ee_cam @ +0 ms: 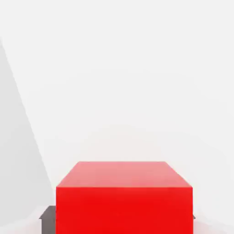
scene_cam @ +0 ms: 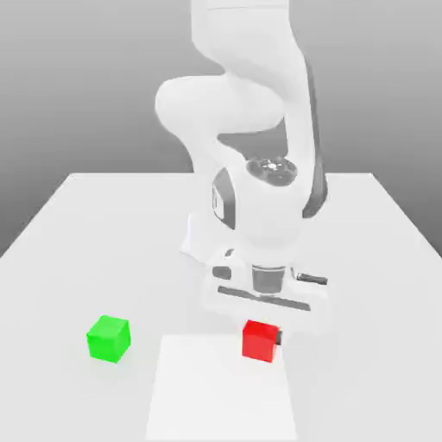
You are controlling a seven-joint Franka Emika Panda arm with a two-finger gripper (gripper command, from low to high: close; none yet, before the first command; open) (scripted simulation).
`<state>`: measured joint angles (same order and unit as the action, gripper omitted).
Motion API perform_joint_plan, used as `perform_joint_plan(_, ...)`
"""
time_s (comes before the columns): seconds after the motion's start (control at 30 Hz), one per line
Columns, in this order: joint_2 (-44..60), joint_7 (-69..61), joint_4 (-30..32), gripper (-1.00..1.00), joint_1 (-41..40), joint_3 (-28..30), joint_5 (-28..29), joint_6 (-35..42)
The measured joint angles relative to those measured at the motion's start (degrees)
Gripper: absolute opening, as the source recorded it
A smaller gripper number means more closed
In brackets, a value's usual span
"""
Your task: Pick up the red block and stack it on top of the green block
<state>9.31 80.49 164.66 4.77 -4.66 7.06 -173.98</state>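
The red block [scene_cam: 258, 342] sits on the white table, under the arm's hand. My gripper [scene_cam: 261, 331] is lowered straight over it, shut on the block, with a dark fingertip [scene_cam: 280, 335] showing against its side on the exterior view's right. In the hand view the red block [ee_cam: 123, 201] is very close, with a dark fingertip [ee_cam: 47, 214] pressed to one flank. The green block [scene_cam: 109, 337] stands apart on the table, toward the exterior view's left, about level with the red one.
A paler rectangular patch [scene_cam: 223, 397] lies on the table [scene_cam: 104, 224] in the exterior view, with the red block over its back right corner and the green block off to its left. The arm's white body [scene_cam: 259, 198] rises behind the hand.
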Motion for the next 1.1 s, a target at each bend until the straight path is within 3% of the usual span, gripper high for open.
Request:
perform_joint_plan(0.23, -13.3, -6.91, 1.82, -1.0, -0.16, -1.48, -8.21, 11.4)
perform_joint_plan(0.77, -18.24, -47.08, -2.54, -1.0, -15.83, 20.65, -1.48, 20.45)
perform_joint_plan(0.87, -15.79, -52.41, -3.14, -1.0, -16.67, 23.17, -2.62, 18.65)
perform_joint_plan(1.03, -6.22, -59.11, -3.57, -1.0, -16.29, 21.89, -11.17, 9.94)
perform_joint_plan(1.07, -4.74, -60.23, -3.62, 1.0, -16.66, 21.22, -12.74, 8.61)
perform_joint_plan(1.1, -4.74, -60.23, -3.62, 1.0, -16.65, 21.22, -12.74, 8.61)
